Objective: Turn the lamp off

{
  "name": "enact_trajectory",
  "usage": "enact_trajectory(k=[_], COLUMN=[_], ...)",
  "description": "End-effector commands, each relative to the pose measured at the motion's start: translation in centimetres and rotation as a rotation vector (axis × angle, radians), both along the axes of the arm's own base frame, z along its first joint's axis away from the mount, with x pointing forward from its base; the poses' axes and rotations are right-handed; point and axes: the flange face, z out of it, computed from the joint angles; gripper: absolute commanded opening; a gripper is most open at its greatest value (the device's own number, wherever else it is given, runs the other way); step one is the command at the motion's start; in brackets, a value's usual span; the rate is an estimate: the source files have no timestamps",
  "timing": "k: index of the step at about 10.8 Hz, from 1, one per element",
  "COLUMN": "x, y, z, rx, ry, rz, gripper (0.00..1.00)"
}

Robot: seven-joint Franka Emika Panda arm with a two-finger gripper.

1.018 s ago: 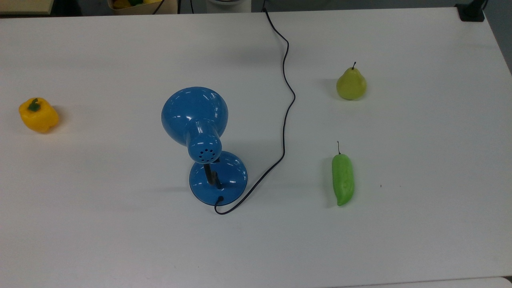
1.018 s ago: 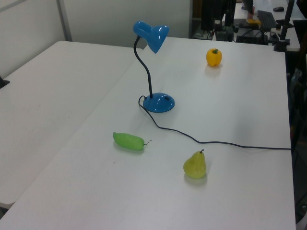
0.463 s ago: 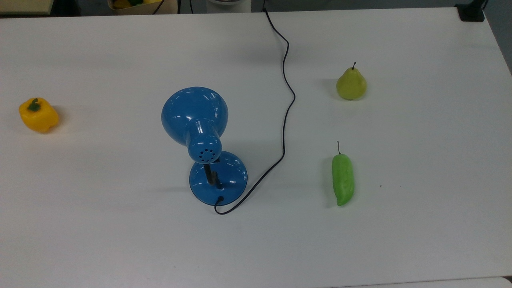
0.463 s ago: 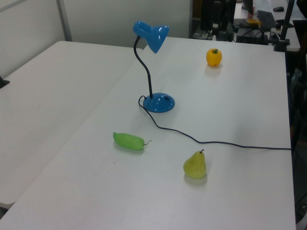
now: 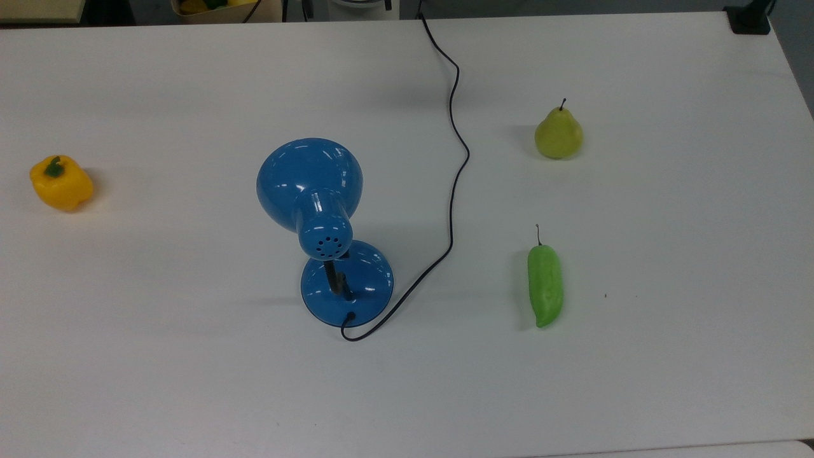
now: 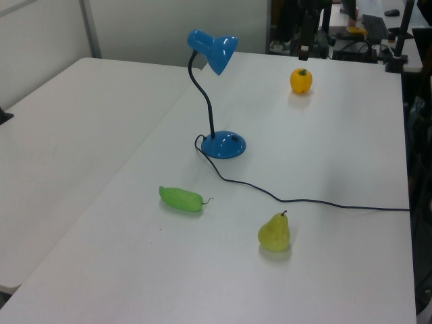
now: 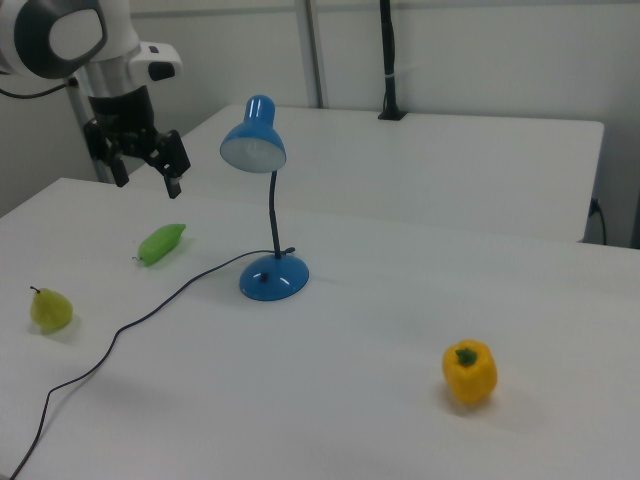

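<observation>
The glossy blue lamp stands near the middle of the white table. Its dome shade sits on a bent black neck over the round blue base. A thin black cord runs from the base to the table's far edge in the top view. My gripper hangs in the air at the right view's left, apart from the lamp and about level with its shade. It is open and empty. The shade's inside looks pale in the right view.
A yellow bell pepper lies at the top view's left. A pear and a long green pepper lie at the top view's right. A second white table adjoins at the left view's left.
A dark part of the gripper has come into the top of the left view above the yellow pepper. The lamp, cord and fruit have not moved.
</observation>
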Motion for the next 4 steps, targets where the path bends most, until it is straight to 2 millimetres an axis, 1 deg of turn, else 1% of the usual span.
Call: enact_trajectory(k=[1,3,4], x=[0.55,0.68,0.61], y=[-0.85,-0.78,-0.37], z=[-0.32,-0.57,-0.68], rx=[-0.013,-0.015,-0.016], ry=[-0.061,-0.056,-0.052], rz=[0.008,0.009,0.017], gripper=[1.0,1.0,1.0])
